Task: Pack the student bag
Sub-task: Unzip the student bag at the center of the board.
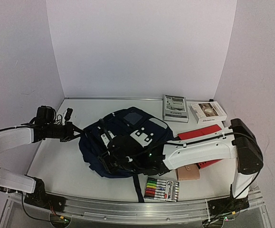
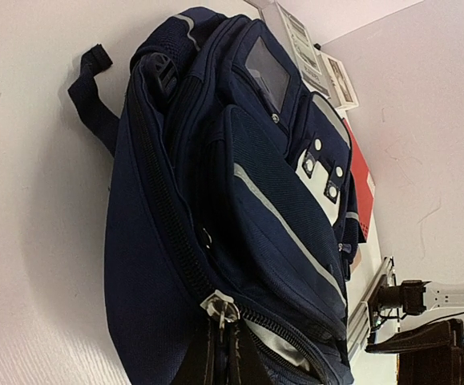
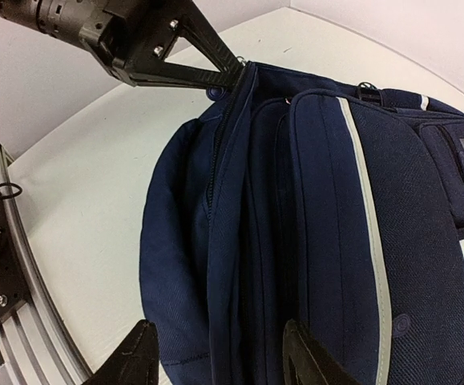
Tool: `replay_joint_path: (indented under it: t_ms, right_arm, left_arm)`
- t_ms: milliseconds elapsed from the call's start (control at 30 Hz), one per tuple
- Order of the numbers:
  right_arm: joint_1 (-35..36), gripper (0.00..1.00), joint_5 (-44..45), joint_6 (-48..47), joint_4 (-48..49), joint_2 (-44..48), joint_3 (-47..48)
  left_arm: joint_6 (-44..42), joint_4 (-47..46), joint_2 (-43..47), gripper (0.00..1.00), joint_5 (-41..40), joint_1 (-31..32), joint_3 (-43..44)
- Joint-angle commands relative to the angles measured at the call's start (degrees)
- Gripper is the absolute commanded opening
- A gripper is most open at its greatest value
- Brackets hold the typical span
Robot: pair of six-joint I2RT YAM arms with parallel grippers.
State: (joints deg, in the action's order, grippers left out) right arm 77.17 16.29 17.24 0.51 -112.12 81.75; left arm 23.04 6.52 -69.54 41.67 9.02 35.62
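Student bag (image 1: 95, 142) zip (image 2: 219, 308) seemingly pinched by left pincer (image 3: 233, 74); box (image 1: 207, 112) lettering blurred.

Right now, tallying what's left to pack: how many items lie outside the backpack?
5: two white boxes far right, a red folder under the right arm, a tan pouch beside it, a marker pack at the near edge. The arm may hide more.
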Motion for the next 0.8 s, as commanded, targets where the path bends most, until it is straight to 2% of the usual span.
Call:
replay_joint_path:
  t_ms: [0, 167, 400, 500, 633, 733, 767]
  right_arm:
    - [0.07, 0.55, 1.46, -0.94, -0.51, -2.26, 5.37]
    - [0.05, 0.57, 5.52, -0.28, -3.13, -6.28, 9.15]
    - [0.01, 0.49, 10.04, -0.19, -6.0, -10.32, 13.23]
    - [0.0, 0.38, 10.66, -0.36, -6.28, -10.78, 13.57]
    - [0.02, 0.11, 10.78, -0.72, -6.28, -9.72, 13.32]
    - [0.04, 0.01, 10.8, -1.29, -6.27, -6.9, 11.79]
    - [0.07, 0.0, 10.64, -1.59, -6.3, -5.76, 11.24]
  left_arm:
    - [0.76, -3.56, 3.99, 0.0, 0.39, 0.4, -0.17]
    - [1.0, -3.4, 5.05, 0.0, 0.02, 0.63, -0.21]
    - [0.44, -1.88, 5.5, 0.0, -0.25, 0.67, 0.58]
    - [0.35, -1.28, 5.99, 0.0, -0.76, 0.73, 0.71]
    - [0.18, 0.04, 6.14, 0.0, -2.77, 0.72, 1.04]
    - [0.14, 3.23, 5.47, 0.0, -8.33, 0.68, 2.03]
    - [-0.02, 4.44, 5.04, 0.0, -10.5, 0.61, 2.46]
